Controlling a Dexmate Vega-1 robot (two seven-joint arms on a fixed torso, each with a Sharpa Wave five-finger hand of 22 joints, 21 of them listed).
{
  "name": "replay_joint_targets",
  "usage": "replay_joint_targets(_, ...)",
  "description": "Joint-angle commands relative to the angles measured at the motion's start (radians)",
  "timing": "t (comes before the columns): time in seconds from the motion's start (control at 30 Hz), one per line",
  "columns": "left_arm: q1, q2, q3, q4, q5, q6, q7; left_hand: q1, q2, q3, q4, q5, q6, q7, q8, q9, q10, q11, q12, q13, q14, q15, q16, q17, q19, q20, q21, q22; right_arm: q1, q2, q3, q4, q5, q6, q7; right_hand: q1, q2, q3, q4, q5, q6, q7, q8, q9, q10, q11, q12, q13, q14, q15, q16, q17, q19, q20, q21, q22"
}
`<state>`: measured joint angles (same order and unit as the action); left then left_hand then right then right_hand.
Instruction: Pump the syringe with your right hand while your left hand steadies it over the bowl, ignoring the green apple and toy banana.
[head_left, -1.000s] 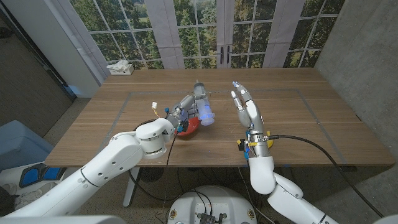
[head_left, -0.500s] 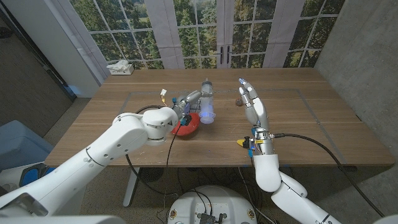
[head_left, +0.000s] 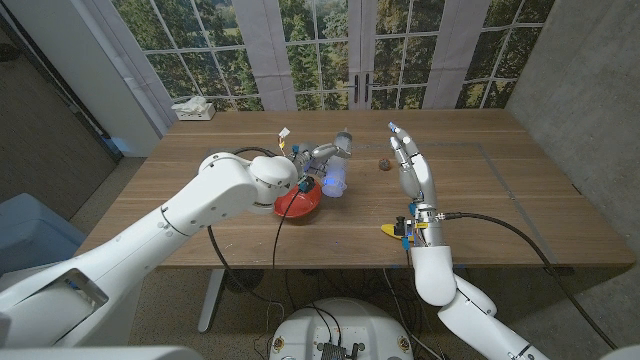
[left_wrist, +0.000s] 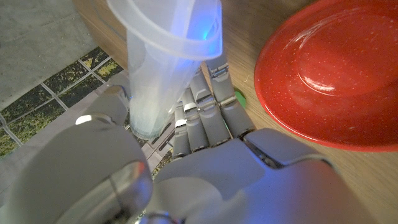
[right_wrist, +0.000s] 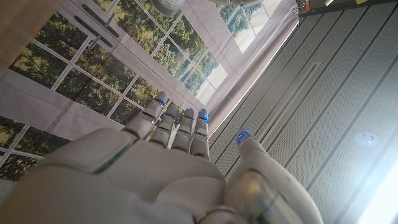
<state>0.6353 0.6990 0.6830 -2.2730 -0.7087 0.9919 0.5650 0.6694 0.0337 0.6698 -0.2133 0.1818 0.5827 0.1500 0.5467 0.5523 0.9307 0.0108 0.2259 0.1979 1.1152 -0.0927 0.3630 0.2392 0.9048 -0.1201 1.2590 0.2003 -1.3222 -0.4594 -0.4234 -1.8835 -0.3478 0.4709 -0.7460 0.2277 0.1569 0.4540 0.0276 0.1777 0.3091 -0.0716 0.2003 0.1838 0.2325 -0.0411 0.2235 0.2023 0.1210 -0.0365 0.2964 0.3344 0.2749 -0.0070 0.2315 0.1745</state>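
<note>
The robot's left hand (head_left: 318, 155) reaches in over the middle of the wooden table (head_left: 500, 200), its fingers (left_wrist: 208, 115) wrapped around a translucent plastic syringe (head_left: 336, 170) that glows faintly blue. In the left wrist view the fingers curl closely against the syringe barrel (left_wrist: 163, 68), so this hand is gripping it. The syringe stands tilted, its wider lower end just beside a shallow, glossy red bowl (head_left: 298, 205) that sits on the table in front of the left forearm. From the head view it is hard to tell whether the syringe tip is over the bowl or just past its far rim.

The robot's right hand (head_left: 408, 165) is raised upright to the right of the syringe, well apart from it, fingers straight and slightly spread, holding nothing. The right wrist view shows the same extended fingers (right_wrist: 174, 127) against tall windows.

A small dark round object (head_left: 381, 163) lies on the table just left of the right hand. A yellow toy banana (head_left: 389, 229) lies near the right wrist. A white tissue box (head_left: 194, 108) sits at the far left corner.
</note>
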Motion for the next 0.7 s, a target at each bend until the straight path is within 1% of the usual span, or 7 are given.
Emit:
replay_joint_targets(0.03, -0.148, -0.062, 0.129, 0.060, 0.140, 0.184, -0.075, 0.148, 0.123, 0.227, 0.009, 0.005, 0.123, -0.031, 0.060, -0.004, 0.174, -0.160, 0.007, 0.006, 0.126, -0.144, 0.007, 0.003, -0.003, -0.101, 0.007, 0.003, -0.010, 0.018, 0.028, 0.013, -0.003, 0.037, 0.017, -0.004, 0.008, -0.002, 0.001, -0.001, 0.010, -0.003, 0.008, 0.003, 0.009, 0.003, 0.006, 0.003, 0.013, -0.061, 0.008, 0.001, 0.009, 0.002, 0.001, 0.003)
replay_joint_targets(0.2, -0.188, -0.082, 0.176, 0.084, 0.184, 0.220, -0.114, 0.160, 0.118, 0.221, 0.009, 0.006, 0.130, -0.028, 0.054, -0.010, 0.176, -0.159, 0.009, 0.006, 0.129, -0.144, 0.010, 0.004, -0.007, -0.102, 0.011, 0.003, -0.016, 0.020, 0.037, 0.011, 0.000, 0.042, 0.027, -0.005, 0.008, -0.003, 0.001, -0.001, 0.011, -0.003, 0.007, 0.003, 0.011, 0.004, 0.005, 0.003, 0.016, -0.061, 0.009, 0.001, 0.010, 0.004, 0.001, 0.004)
replay_joint_targets(0.3, -0.198, -0.093, 0.182, 0.099, 0.193, 0.230, -0.140, 0.167, 0.116, 0.218, 0.009, 0.006, 0.133, -0.027, 0.050, -0.013, 0.177, -0.159, 0.011, 0.006, 0.131, -0.144, 0.013, 0.005, -0.009, -0.102, 0.013, 0.003, -0.018, 0.024, 0.041, 0.013, -0.004, 0.045, 0.028, -0.005, 0.009, -0.003, 0.000, -0.001, 0.011, -0.003, 0.006, 0.003, 0.011, 0.004, 0.005, 0.003, 0.017, -0.061, 0.009, 0.001, 0.010, 0.004, 0.000, 0.004)
replay_joint_targets(0.33, -0.212, -0.102, 0.201, 0.105, 0.209, 0.247, -0.139, 0.169, 0.115, 0.217, 0.009, 0.006, 0.134, -0.027, 0.049, -0.014, 0.178, -0.160, 0.011, 0.006, 0.131, -0.144, 0.013, 0.005, -0.010, -0.102, 0.013, 0.004, -0.019, 0.022, 0.043, 0.012, 0.003, 0.048, 0.035, -0.005, 0.009, -0.003, 0.000, -0.001, 0.012, -0.003, 0.006, 0.003, 0.011, 0.005, 0.005, 0.003, 0.017, -0.060, 0.010, 0.001, 0.011, 0.005, 0.000, 0.004)
replay_joint_targets(0.43, -0.223, -0.110, 0.212, 0.115, 0.221, 0.254, -0.161, 0.175, 0.114, 0.215, 0.008, 0.006, 0.135, -0.027, 0.045, -0.016, 0.178, -0.159, 0.012, 0.006, 0.132, -0.145, 0.014, 0.005, -0.011, -0.102, 0.015, 0.004, -0.021, 0.025, 0.047, 0.014, -0.001, 0.054, 0.034, -0.005, 0.008, -0.003, -0.001, -0.001, 0.012, -0.004, 0.006, 0.003, 0.012, 0.005, 0.005, 0.004, 0.018, -0.060, 0.010, 0.001, 0.012, 0.006, 0.000, 0.004)
replay_joint_targets(0.5, -0.238, -0.127, 0.229, 0.132, 0.233, 0.276, -0.168, 0.179, 0.112, 0.213, 0.008, 0.007, 0.136, -0.028, 0.042, -0.018, 0.178, -0.158, 0.012, 0.007, 0.132, -0.145, 0.015, 0.005, -0.012, -0.102, 0.016, 0.004, -0.023, 0.025, 0.050, 0.015, 0.002, 0.061, 0.038, -0.005, 0.008, -0.003, -0.002, -0.001, 0.012, -0.004, 0.005, 0.003, 0.014, 0.005, 0.005, 0.004, 0.019, -0.059, 0.010, 0.001, 0.012, 0.006, 0.000, 0.004)
replay_joint_targets(0.7, -0.276, -0.155, 0.266, 0.162, 0.256, 0.332, -0.196, 0.193, 0.109, 0.208, 0.009, 0.007, 0.140, -0.025, 0.034, -0.024, 0.177, -0.159, 0.013, 0.007, 0.133, -0.145, 0.017, 0.005, -0.013, -0.102, 0.021, 0.005, -0.027, 0.027, 0.058, 0.017, 0.004, 0.083, 0.044, -0.005, 0.008, -0.004, -0.003, -0.001, 0.012, -0.004, 0.004, 0.003, 0.018, 0.005, 0.005, 0.004, 0.020, -0.058, 0.011, 0.001, 0.014, 0.007, -0.001, 0.004)
